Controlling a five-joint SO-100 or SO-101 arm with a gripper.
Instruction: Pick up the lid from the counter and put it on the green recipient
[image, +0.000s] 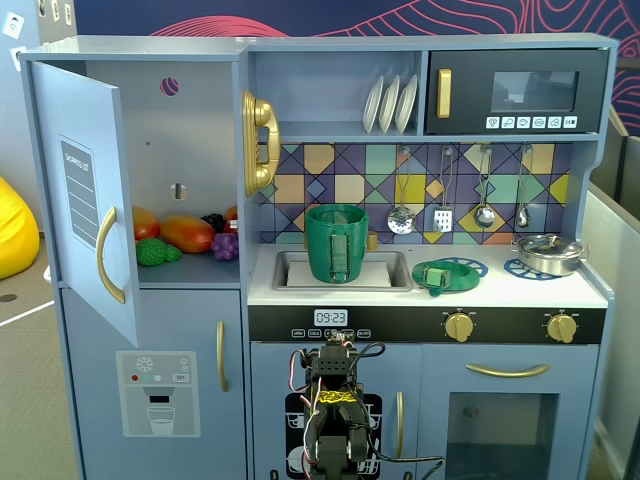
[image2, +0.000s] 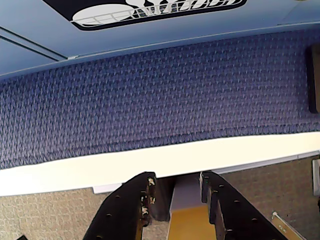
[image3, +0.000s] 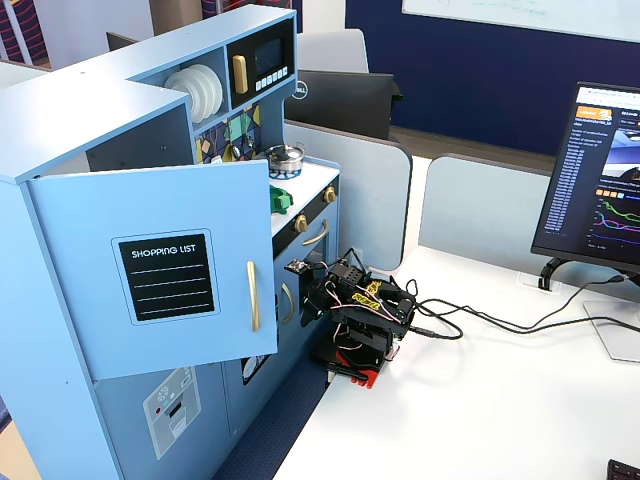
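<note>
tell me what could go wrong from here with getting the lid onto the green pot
1. The lid lies flat on a blue burner ring, so the claw may slip off its small handle or drag the ring.
2. The green pot stands tall in the sink; a low carry could knock it.
3. The arm sits folded low, a long reach up.

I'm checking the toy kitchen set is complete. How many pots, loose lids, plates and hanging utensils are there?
Pots: 2, the green pot in the sink and the steel pot on the right burner.
Loose lids: 1, the green lid on the counter.
Plates: 3, the white plates on the shelf.
Hanging utensils: 4, the utensils on the backsplash.
Total: 10
</note>
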